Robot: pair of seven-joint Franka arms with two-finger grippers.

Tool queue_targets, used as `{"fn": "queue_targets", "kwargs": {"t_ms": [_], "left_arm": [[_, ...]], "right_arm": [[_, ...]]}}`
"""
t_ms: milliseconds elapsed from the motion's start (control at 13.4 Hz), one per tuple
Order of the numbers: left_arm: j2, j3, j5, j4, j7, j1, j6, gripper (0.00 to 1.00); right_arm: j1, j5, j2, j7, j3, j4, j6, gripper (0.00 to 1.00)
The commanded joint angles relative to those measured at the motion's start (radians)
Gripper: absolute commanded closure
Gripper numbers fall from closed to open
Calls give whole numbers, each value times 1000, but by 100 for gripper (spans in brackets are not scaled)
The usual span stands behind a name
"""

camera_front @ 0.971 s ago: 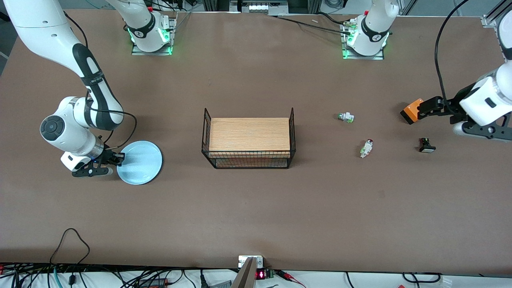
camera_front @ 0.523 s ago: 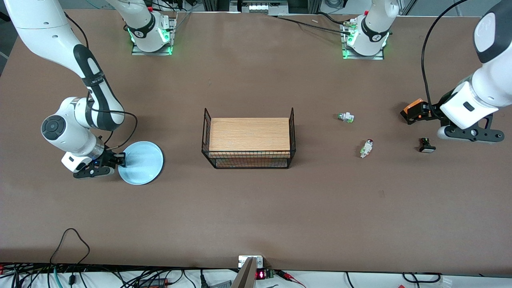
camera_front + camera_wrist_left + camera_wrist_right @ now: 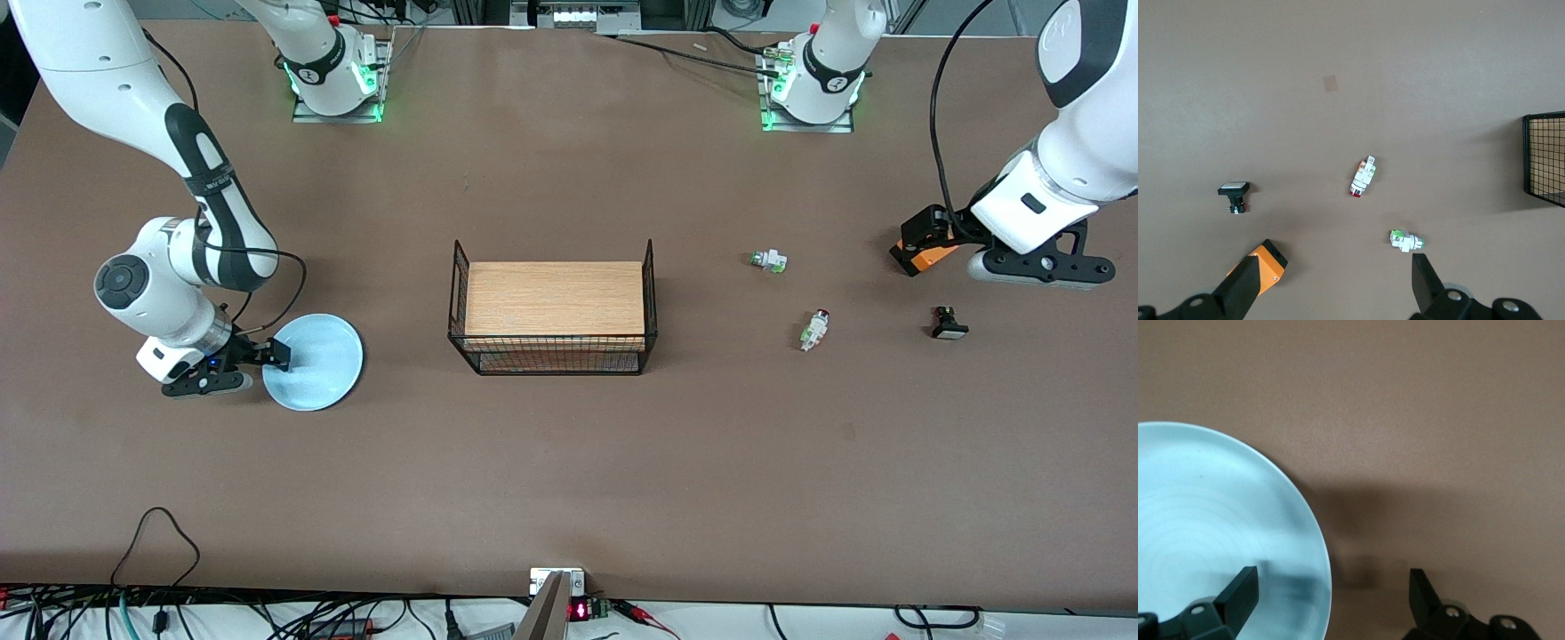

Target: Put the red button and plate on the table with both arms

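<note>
While my right pincer [image 3: 267, 358] straddles the rim of the plate [image 3: 313, 362], its fingers stand spread, so the front view shows the plate lying flat on the desk [image 3: 569, 462] toward my right arm's end, let go. My left pincer [image 3: 925, 244] hangs spread over the desk near an orange block [image 3: 929, 253]; the red button [image 3: 813, 330] lies loose, nearer the front camera than the green-headed switch [image 3: 768, 260], between the wire rack [image 3: 553, 307] and the black switch [image 3: 948, 324].

From my left wrist view, the red button [image 3: 1363, 177] rests on bare desk, well apart from my fingers [image 3: 1248, 287].

From my right wrist view, the plate [image 3: 1211, 540] sits with one finger [image 3: 1238, 592] over it, the other off its edge. I judge both placed.
</note>
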Motion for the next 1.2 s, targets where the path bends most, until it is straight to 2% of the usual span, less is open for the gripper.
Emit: {"fn": "queue_targets", "kwargs": {"t_ms": [0,149,523,747,896,1120], "left_arm": [[-20,-5,2,-25,-13,6,17,0],[-19,-5,2,-25,-13,6,17,0],[-10,-5,1,-19,-13,6,18,0],[-8,-5,2,-11,-13,6,18,0],[-6,-6,1,-8,-13,4,21,0],[6,-6,-34,-5,-4,3,27,0]], "right_arm": [[-16,6,-33,-24,20,-12,1,0],[-9,7,-69,-15,49,49,-147,0],[1,3,-112,25,46,311,-623,0],[5,-28,-127,151,43,478,-899,0],[27,-72,-154,216,43,558,-1025,0],[31,-82,-190,261,45,663,-1160,0]]}}
